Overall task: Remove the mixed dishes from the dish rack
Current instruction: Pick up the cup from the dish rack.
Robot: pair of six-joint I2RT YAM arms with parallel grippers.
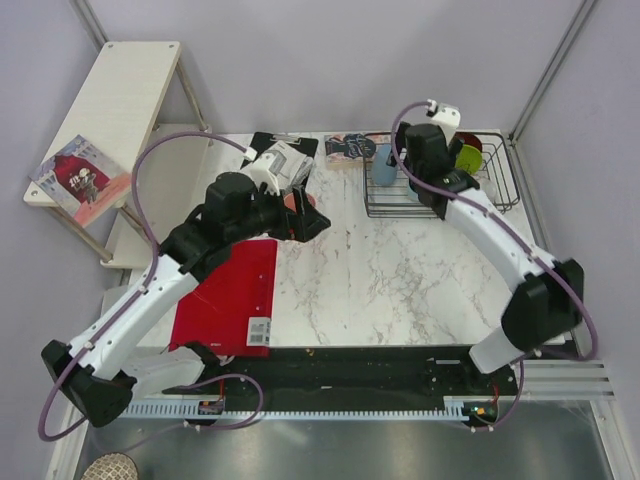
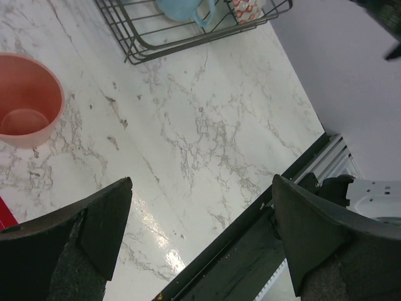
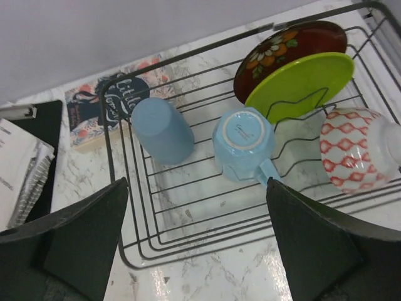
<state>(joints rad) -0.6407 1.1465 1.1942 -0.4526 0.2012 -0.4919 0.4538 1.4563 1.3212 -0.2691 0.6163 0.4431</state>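
Observation:
The black wire dish rack (image 1: 497, 190) stands at the back right of the marble table. In the right wrist view its wire floor (image 3: 188, 216) holds a grey-blue cup (image 3: 161, 128) and a light blue handled mug (image 3: 243, 144), both upside down. A dark red floral plate (image 3: 288, 50) and a lime-green plate (image 3: 304, 84) stand on edge. A small red-and-white patterned bowl (image 3: 354, 157) lies at the right. My right gripper (image 3: 197, 182) is open and empty above the rack's near left corner. A pink cup (image 2: 25, 103) stands upright on the table. My left gripper (image 2: 202, 182) is open and empty beside it.
A flat red board (image 1: 230, 295) lies at the table's left front. A book (image 3: 106, 106) and a spiral notebook (image 3: 19, 163) lie at the back, left of the rack. A pale wooden shelf unit (image 1: 110, 100) stands off the table's left, with a book (image 1: 80, 180) on it.

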